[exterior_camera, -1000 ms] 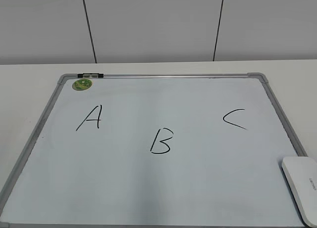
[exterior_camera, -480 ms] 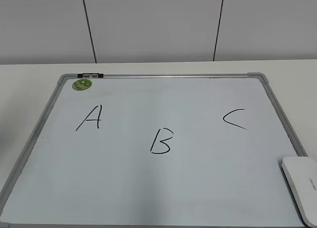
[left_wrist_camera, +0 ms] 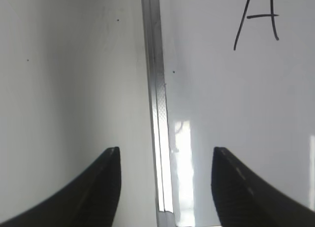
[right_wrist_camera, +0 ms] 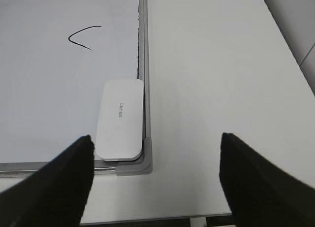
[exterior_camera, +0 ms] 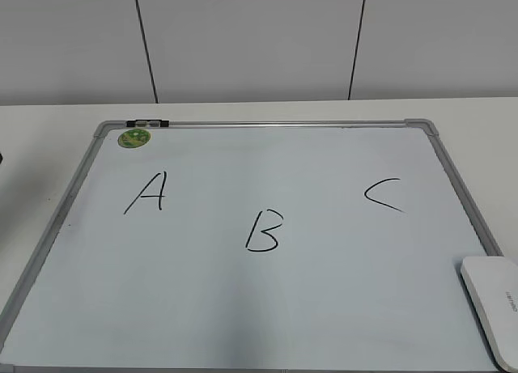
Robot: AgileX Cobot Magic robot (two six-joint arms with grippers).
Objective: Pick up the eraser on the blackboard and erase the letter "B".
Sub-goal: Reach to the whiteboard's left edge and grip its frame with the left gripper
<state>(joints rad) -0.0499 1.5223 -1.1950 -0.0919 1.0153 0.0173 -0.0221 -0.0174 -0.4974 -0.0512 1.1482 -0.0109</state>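
Observation:
The blackboard (exterior_camera: 267, 300) is a large white board with a grey frame, lying flat on the table. The black letter "B" (exterior_camera: 264, 231) is near its middle, between "A" (exterior_camera: 147, 192) and "C" (exterior_camera: 383, 195). The white eraser (exterior_camera: 494, 307) lies in the board's near right corner; it also shows in the right wrist view (right_wrist_camera: 121, 118). My right gripper (right_wrist_camera: 156, 148) is open and empty, above the table beside that corner. My left gripper (left_wrist_camera: 165, 160) is open and empty over the board's left frame (left_wrist_camera: 156, 109), with "A" (left_wrist_camera: 258, 17) ahead. Neither gripper shows in the exterior view.
A small round green magnet (exterior_camera: 134, 137) sits at the board's far left corner, next to a black clip (exterior_camera: 148, 124) on the frame. The white table (right_wrist_camera: 216, 89) extends to the right of the board. A grey wall stands behind.

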